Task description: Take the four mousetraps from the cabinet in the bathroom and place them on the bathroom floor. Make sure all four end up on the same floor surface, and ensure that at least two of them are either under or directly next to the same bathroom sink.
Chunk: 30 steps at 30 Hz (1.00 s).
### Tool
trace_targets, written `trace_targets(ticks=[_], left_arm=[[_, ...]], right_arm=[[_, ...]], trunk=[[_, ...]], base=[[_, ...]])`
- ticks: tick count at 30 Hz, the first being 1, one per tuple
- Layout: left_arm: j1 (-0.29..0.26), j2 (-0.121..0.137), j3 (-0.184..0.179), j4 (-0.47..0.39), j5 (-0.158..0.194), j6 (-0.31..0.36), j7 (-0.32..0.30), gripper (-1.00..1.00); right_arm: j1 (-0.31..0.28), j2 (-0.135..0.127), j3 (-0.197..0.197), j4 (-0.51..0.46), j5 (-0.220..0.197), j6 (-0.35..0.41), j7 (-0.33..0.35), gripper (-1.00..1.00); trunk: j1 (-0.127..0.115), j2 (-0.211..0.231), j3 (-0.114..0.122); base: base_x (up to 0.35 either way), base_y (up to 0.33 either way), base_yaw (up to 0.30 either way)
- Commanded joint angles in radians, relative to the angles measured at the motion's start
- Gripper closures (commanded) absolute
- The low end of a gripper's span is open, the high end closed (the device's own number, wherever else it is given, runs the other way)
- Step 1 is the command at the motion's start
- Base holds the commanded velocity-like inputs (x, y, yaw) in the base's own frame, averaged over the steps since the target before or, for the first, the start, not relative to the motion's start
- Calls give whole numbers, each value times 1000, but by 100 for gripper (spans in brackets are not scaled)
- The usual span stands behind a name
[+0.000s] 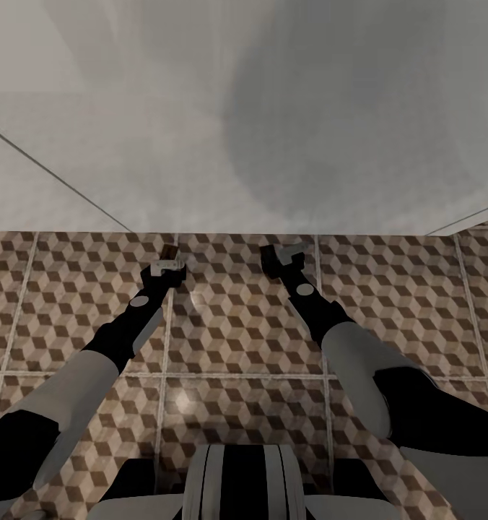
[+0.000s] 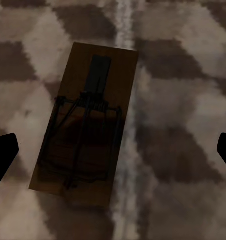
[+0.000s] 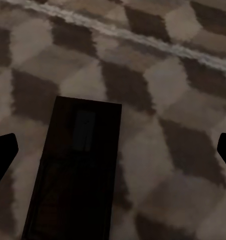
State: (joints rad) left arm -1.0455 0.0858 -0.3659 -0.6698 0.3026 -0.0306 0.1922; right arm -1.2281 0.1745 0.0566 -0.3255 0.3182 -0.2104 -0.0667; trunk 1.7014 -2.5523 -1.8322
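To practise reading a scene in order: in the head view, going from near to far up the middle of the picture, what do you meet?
The robot's striped trunk → bathroom floor with its cube-pattern tiles → left gripper and right gripper, about level → small brown mousetrap just past the left gripper → white surface beyond the floor's edge.

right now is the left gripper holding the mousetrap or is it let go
Let go. The mousetrap lies flat on the floor, wire side up; the left gripper has its jaws spread wide, clear of the board.
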Motion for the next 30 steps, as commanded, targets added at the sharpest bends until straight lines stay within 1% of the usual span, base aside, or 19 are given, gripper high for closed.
trace_targets(ticks=[1, 17, 22, 30], left_arm=[[-1, 2, -8, 0, 10, -3, 9, -100], [-1, 0, -8, -2, 10, -4, 9, -100], [-1, 0, -8, -6, 10, -4, 10, -100], [-1, 0, -8, -6, 10, -4, 10, -100]], right_arm=[[-1, 0, 3, 1, 7, -1, -7, -100], [-1, 0, 2, 1, 7, -1, -7, -100], [-1, 0, 2, 1, 7, -1, -7, -100], [-1, 0, 2, 0, 7, -5, -7, -100]], trunk=[[0, 0, 0], [0, 0, 0], [0, 0, 0], [0, 0, 0]], base=[[0, 0, 0], [-12, 0, 0], [-209, 0, 0], [-318, 0, 0]])
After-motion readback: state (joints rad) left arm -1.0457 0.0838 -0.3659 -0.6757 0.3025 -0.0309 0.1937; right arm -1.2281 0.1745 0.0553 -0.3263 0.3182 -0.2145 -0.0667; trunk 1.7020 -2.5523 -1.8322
